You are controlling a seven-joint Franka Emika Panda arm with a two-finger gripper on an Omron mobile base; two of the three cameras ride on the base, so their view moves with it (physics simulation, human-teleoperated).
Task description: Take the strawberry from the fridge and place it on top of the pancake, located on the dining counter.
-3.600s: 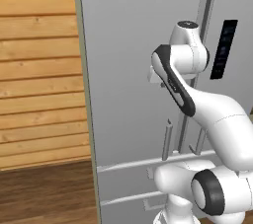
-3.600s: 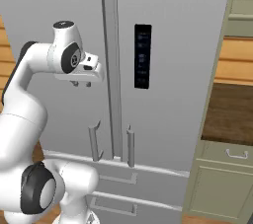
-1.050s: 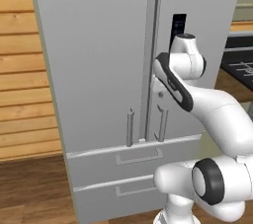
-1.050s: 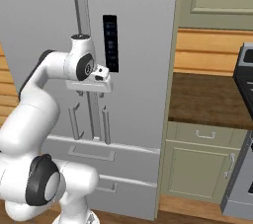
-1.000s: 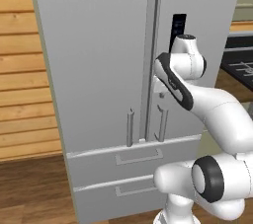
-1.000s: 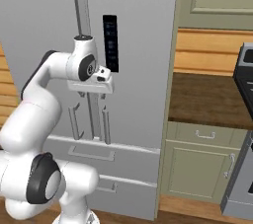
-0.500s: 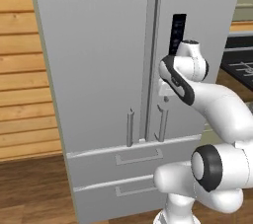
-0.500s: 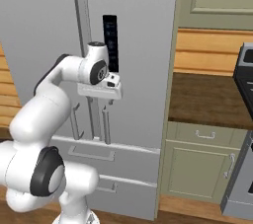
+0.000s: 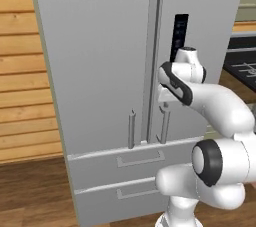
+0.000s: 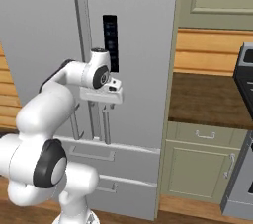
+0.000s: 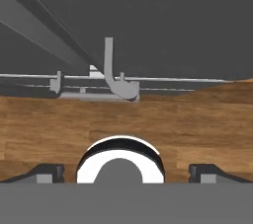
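Since 1 second back, moved forward: gripper (image 10: 106,100) now close to the right door's bar handle (image 10: 105,124) of the fridge (image 9: 100,71), fingers spread wide, holding nothing. Both doors shut, so strawberry unseen; opening comes next. Pancake and dining counter elsewhere.

1. The white arm bends up from its base, elbow high, forearm reaching forward.
2. The wrist is turned down, so the hand points toward the floor.
3. The gripper (image 10: 105,104) hangs with its jaws spread wide, nothing between them.
4. Both fingertips (image 11: 45,172) sit far apart in the hand view.
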